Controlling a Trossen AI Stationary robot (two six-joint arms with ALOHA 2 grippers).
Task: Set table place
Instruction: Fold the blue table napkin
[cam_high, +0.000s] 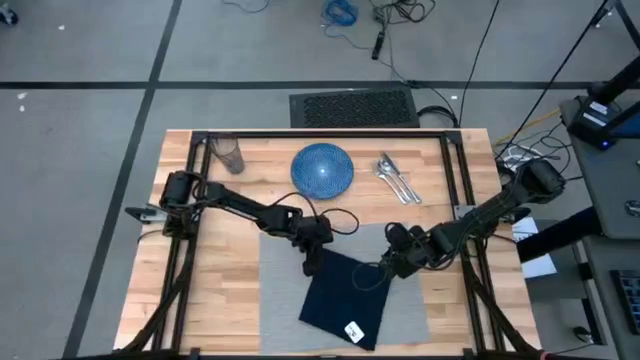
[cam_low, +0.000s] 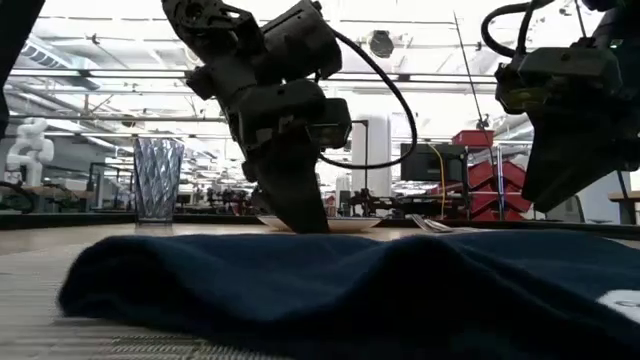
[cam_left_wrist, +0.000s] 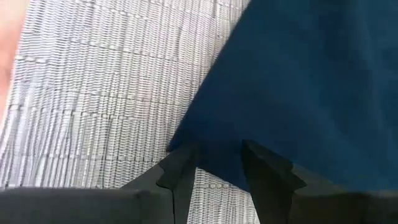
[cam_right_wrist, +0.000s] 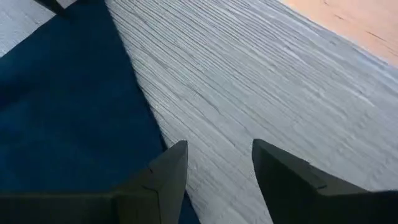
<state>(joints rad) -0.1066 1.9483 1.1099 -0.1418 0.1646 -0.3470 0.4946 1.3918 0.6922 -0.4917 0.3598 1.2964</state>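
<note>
Here, both arms work over the grey placemat (cam_high: 285, 290) at the near middle of the table (cam_high: 215, 210), where the navy napkin (cam_high: 345, 295) lies skewed across the mat with a white tag near its near corner. The left gripper (cam_left_wrist: 214, 165) is down at the napkin's far-left corner, its fingers parted with the cloth's point lying between them, not yet pinched. The right gripper (cam_right_wrist: 214, 165) sits low at the napkin's right edge, fingers apart over bare weave just beside the cloth, gripping nothing. The blue plate (cam_high: 322, 168), the glass (cam_high: 229, 155) and the cutlery (cam_high: 395, 178) wait along the table's far side, well apart from the mat. The step in hand looks to be squaring or shifting the napkin; doing it well likely means closing on the corner only once the lower finger is under the cloth rather than snagging the mat, bringing the right fingers onto the napkin's edge, and moving both arms together so the cloth stays flat rather than bunching.
</note>
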